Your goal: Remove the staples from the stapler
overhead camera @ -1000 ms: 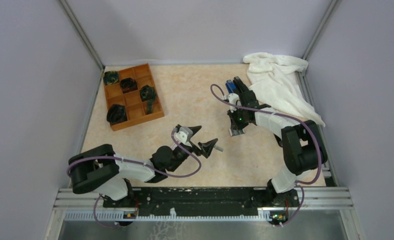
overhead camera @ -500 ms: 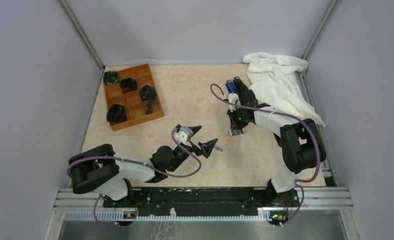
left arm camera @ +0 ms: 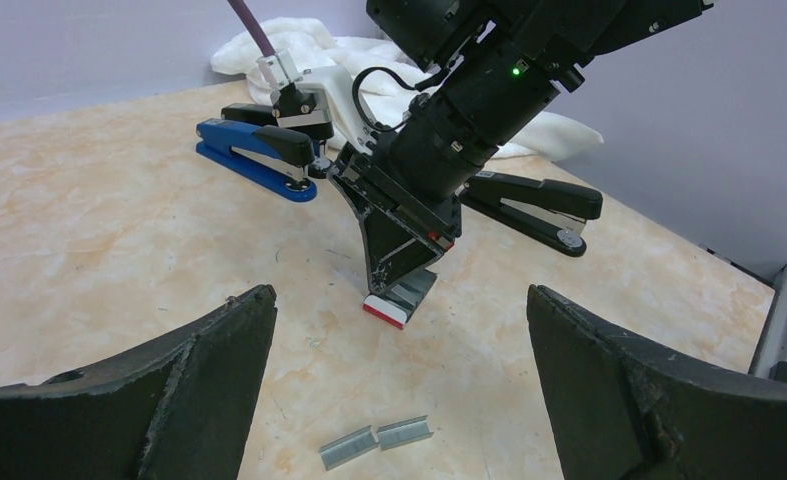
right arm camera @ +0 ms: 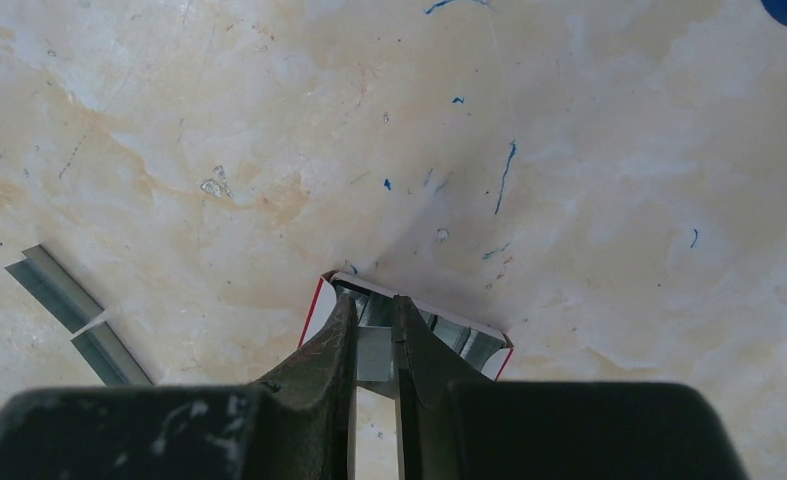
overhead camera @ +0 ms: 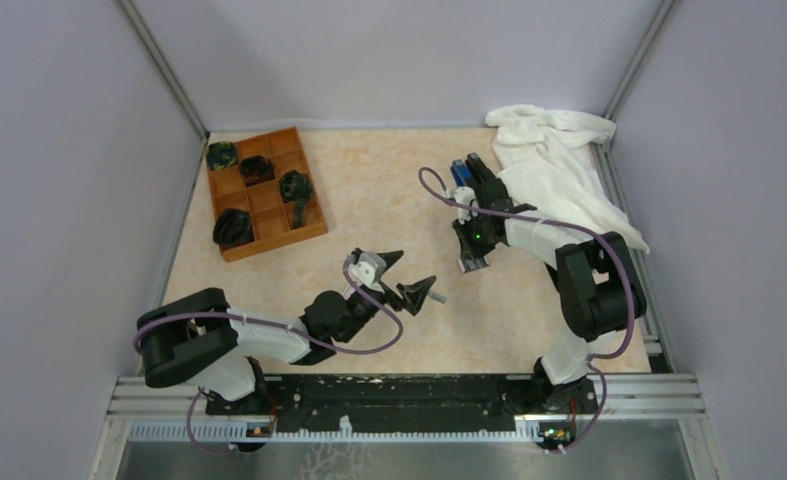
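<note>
Nearest the arm bases, the left gripper (overhead camera: 412,271) is held well above the marbled table (left arm camera: 89,220) with its jaws spread as wide as they go, holding nothing. Below and between its fingers lie the staples (left arm camera: 374,441), two short silvery strips end to end on the bare surface. A little farther out, the right gripper (right arm camera: 374,310) points down at a slant into a small white-and-red staple box (left arm camera: 386,311). Its jaws stand narrow with a pale metal strip (right arm camera: 374,355) between them, though I cannot tell whether they clamp it or only flank it. Beyond the box a slim black stapler (left arm camera: 534,203) lies closed on the right, well apart from a blue stapler (left arm camera: 254,155) on the left. A second black stapler (left arm camera: 254,112) sits just behind the blue one, near a crumpled white cloth (left arm camera: 309,45). A wooden compartment tray (overhead camera: 269,238) sits at the far left. Judging by the loose strips, the unloading itself looks done, and the step in hand seems to be tidying staples at the box. The next move probably calls for the right jaws to part cleanly and lift straight up without dragging the light box along.
</note>
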`<action>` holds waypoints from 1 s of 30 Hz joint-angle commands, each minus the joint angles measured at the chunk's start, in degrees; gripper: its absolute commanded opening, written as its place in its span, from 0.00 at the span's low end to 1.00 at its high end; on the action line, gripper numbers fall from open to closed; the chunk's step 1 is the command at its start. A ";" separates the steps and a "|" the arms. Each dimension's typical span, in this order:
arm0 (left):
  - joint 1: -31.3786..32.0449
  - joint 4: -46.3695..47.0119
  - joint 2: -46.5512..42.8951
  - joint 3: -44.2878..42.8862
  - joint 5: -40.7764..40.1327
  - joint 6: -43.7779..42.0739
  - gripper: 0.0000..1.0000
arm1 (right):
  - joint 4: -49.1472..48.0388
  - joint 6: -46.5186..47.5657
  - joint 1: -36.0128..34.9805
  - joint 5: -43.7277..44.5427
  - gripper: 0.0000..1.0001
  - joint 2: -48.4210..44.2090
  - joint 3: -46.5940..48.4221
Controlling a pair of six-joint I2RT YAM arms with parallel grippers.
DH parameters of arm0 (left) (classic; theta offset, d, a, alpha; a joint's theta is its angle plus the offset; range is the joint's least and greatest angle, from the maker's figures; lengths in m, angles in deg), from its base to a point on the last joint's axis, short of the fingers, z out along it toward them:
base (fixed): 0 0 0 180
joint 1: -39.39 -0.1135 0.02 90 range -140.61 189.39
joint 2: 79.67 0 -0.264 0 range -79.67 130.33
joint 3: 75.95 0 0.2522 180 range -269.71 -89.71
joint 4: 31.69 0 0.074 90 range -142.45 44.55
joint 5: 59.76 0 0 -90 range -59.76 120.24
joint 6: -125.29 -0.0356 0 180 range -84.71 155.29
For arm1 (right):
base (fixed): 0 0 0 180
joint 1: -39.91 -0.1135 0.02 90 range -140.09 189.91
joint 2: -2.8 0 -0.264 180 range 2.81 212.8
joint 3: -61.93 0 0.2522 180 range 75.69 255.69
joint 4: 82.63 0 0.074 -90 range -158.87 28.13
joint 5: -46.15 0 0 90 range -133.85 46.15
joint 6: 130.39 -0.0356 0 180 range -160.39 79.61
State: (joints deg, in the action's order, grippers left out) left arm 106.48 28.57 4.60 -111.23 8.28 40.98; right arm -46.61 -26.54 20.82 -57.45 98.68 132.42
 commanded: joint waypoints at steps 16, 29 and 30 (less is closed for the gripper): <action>0.17 0.78 0.55 -1.08 -0.61 -0.37 1.00 | 1.21 0.46 -0.42 0.49 0.15 -0.36 2.30; 0.23 0.60 0.54 -1.21 -0.57 -0.37 1.00 | 1.76 0.60 -0.42 0.17 0.18 -0.48 2.42; 0.23 0.60 0.56 -1.17 -0.58 -0.41 1.00 | 1.75 0.58 -0.42 0.16 0.18 -0.54 2.44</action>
State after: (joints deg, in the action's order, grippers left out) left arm 106.48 28.48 4.60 -111.25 8.22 41.01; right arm -45.21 -26.48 20.82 -57.43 98.68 132.51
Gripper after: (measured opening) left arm 0.997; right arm 0.176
